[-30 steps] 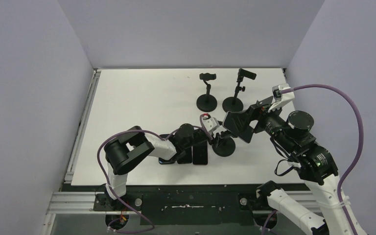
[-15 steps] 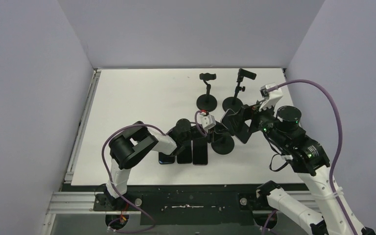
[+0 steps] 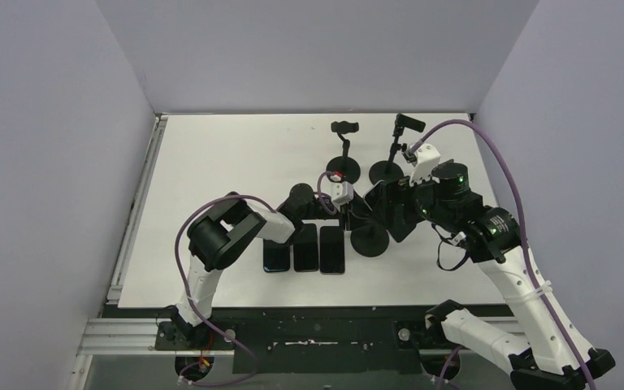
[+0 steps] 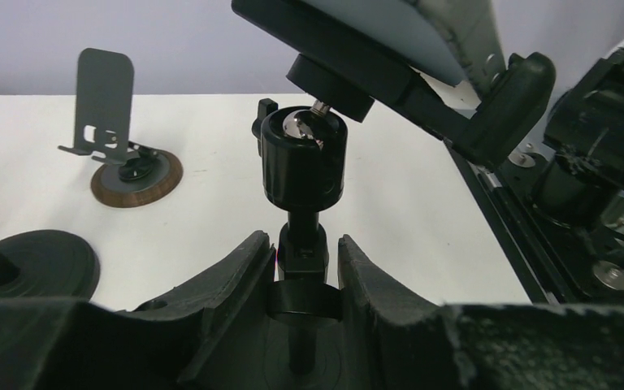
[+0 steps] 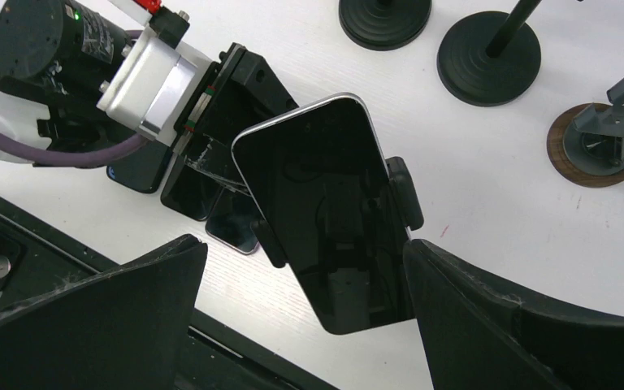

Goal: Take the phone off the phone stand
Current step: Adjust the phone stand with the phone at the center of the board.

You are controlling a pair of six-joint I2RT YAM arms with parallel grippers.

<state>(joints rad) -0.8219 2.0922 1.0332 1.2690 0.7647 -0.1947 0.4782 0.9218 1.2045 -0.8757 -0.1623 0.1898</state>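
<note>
Top external view: the black phone stand with a round weighted base (image 3: 370, 242) is seen near the front of the white table (image 3: 227, 162), just beside three dark phones laid flat in a row (image 3: 305, 252). The left gripper (image 3: 356, 213) is set low against the stand from the side, and the right gripper (image 3: 392, 213) is poised over its top. The mounted phone is mostly hidden beneath it here.

Left wrist view: the left gripper's fingers (image 4: 240, 272) are seen clenched on the thin black stem (image 4: 302, 231), just under the ball joint (image 4: 303, 158). The stand is judged to be pinned this way so that it cannot tip or slide when the phone is drawn out.

Right wrist view: the glossy black phone (image 5: 325, 203) is shown seated in the stand's spring clamp (image 5: 402, 195), tilted face-up. The right gripper's jaws are spread wide, one on each side of the phone and touching nothing, presumably so that they can be closed across its width. The phone is not yet removed.
</note>
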